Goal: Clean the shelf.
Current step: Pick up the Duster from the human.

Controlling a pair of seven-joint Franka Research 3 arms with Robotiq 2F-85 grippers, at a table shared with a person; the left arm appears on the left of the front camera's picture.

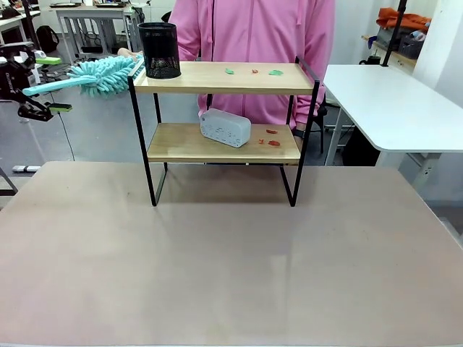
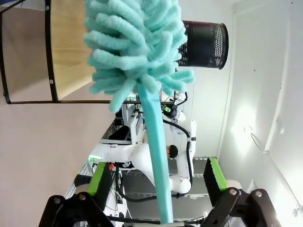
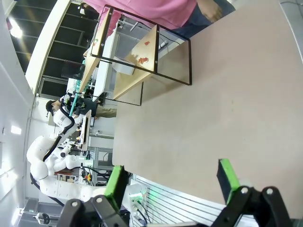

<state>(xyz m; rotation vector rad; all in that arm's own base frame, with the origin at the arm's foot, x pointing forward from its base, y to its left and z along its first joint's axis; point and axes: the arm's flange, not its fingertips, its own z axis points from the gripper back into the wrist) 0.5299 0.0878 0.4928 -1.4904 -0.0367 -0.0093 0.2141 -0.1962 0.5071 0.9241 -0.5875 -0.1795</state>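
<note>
The shelf (image 1: 217, 78) stands at the table's far side, also seen in the left wrist view (image 2: 71, 47) and the right wrist view (image 3: 128, 80). Its top board carries a black mesh cup (image 1: 159, 49) and green and red scraps (image 1: 275, 72). On the lower board lie a grey power strip (image 1: 225, 127) and red scraps (image 1: 273, 137). A teal fluffy duster (image 1: 105, 76) hangs in the air left of the shelf top. Its handle (image 2: 158, 189) runs between the wide-apart fingers of my left gripper (image 1: 52, 84), which is open. My right gripper (image 3: 171, 179) is open over the table with nothing between its fingers.
A person in a pink top (image 1: 253, 36) stands right behind the shelf, a hand (image 1: 124, 52) beside the duster head. A white table (image 1: 391, 101) stands at the right. The brown tabletop (image 1: 231, 253) stretches bare in front of the shelf.
</note>
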